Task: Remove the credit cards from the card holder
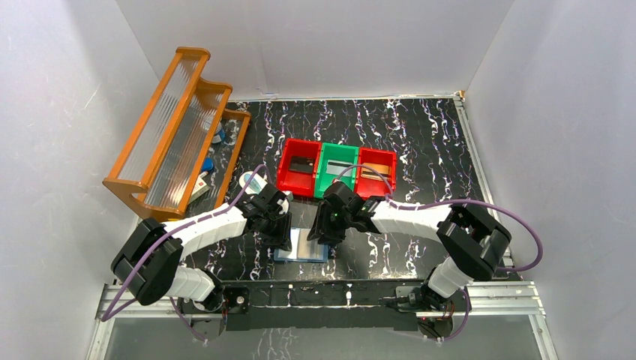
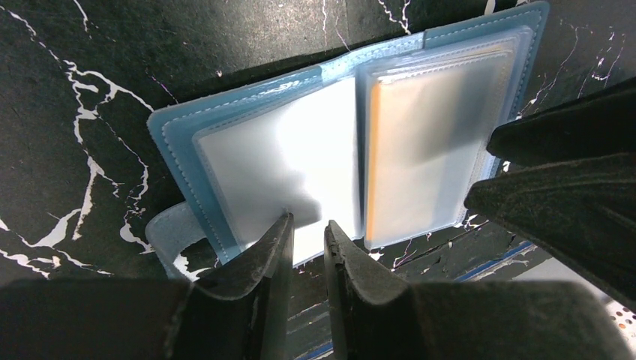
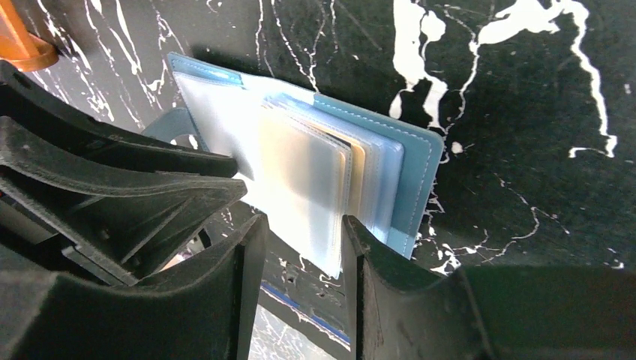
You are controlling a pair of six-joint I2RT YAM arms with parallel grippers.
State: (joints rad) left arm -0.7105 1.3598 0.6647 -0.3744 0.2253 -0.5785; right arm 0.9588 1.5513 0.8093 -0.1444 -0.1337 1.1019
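The card holder (image 1: 301, 246) lies open on the black marbled table near the front edge, between my two grippers. In the left wrist view its blue cover (image 2: 174, 129) frames clear pockets; the right pocket holds a tan-orange credit card (image 2: 420, 142), and the left pocket looks pale white. My left gripper (image 2: 308, 221) has its tips on the left pocket's near edge, narrowly open with nothing between them. My right gripper (image 3: 304, 219) is open astride the near edge of the lifted pockets (image 3: 307, 180). A tan card edge (image 3: 358, 169) shows behind them.
Three bins stand in a row behind the card holder: red (image 1: 285, 176), green (image 1: 324, 180), red (image 1: 390, 163). An orange slatted rack (image 1: 176, 127) leans at the back left, and a white-and-blue oval case (image 1: 251, 181) lies by the left arm. The metal rail (image 1: 322, 289) marks the front edge.
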